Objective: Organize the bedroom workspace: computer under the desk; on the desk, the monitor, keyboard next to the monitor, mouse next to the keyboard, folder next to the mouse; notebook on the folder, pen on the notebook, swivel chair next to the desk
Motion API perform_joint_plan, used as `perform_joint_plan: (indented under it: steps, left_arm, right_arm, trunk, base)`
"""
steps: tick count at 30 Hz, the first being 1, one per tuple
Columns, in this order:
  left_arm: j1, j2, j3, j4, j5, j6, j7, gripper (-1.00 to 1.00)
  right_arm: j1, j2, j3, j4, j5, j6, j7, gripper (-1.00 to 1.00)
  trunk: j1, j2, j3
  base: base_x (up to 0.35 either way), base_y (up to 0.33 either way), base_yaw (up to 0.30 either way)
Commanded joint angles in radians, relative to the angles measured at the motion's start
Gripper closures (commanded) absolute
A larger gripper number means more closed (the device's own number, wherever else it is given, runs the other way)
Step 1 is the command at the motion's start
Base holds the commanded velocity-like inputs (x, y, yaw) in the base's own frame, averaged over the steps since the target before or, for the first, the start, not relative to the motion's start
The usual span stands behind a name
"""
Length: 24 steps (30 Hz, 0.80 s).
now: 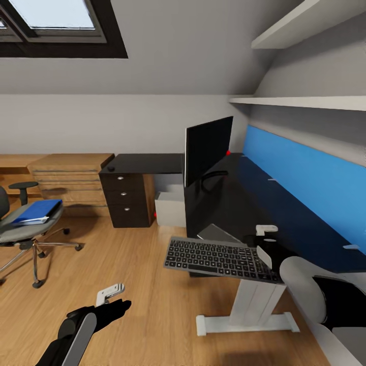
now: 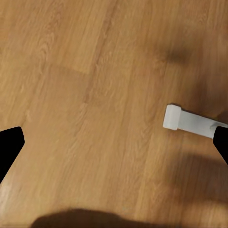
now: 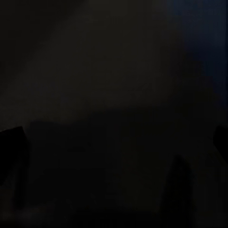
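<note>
Overhead, the right gripper (image 1: 268, 239) meets the keyboard (image 1: 221, 259) overhanging the desk (image 1: 223, 203) edge; its grip is unclear. The left wrist shows black fingertips (image 2: 9, 147) spread wide over bare floor (image 2: 95, 95). The right wrist is near-black, the desk indistinct.

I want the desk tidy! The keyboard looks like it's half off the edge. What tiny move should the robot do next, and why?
Probably nudge the keyboard further onto the desk, towards the monitor. Its near edge overhangs the desk's end, and the right gripper is beside it.
</note>
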State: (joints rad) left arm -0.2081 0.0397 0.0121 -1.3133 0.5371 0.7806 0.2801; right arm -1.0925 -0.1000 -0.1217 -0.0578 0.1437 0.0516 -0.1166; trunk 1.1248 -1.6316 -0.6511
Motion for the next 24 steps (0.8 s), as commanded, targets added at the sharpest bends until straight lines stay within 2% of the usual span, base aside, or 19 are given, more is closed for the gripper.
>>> perform_joint_plan:
  steps: [1,6,14,24]
  left_arm:
    - [-0.001,0.000,0.000,-0.001,0.011,0.003,0.008,-1.00]
    - [-0.001,0.000,-0.001,-0.001,0.011,0.003,0.008,-1.00]
    - [-0.001,-0.001,-0.001,0.000,0.012,0.003,0.008,-1.00]
    - [-0.001,-0.002,-0.001,0.007,0.012,0.003,0.008,-1.00]
  right_arm:
    - [0.000,0.000,-0.004,0.016,0.013,0.011,-0.002,-1.00]
    - [0.000,0.000,-0.004,0.016,0.013,0.011,-0.002,-1.00]
    - [0.000,0.003,-0.004,0.016,0.013,0.011,-0.001,-1.00]
    - [0.000,0.003,-0.001,0.016,0.013,0.011,0.000,-1.00]
  trunk:
    - [0.000,0.000,-0.001]
    - [0.000,0.000,-0.001]
    - [0.000,0.000,-0.001]
    - [0.000,0.000,-0.001]
  base:
    - [-0.025,0.000,0.000]
    - [-0.021,0.000,0.000]
    - [-0.160,0.000,0.000]
    - [-0.017,0.000,0.000]
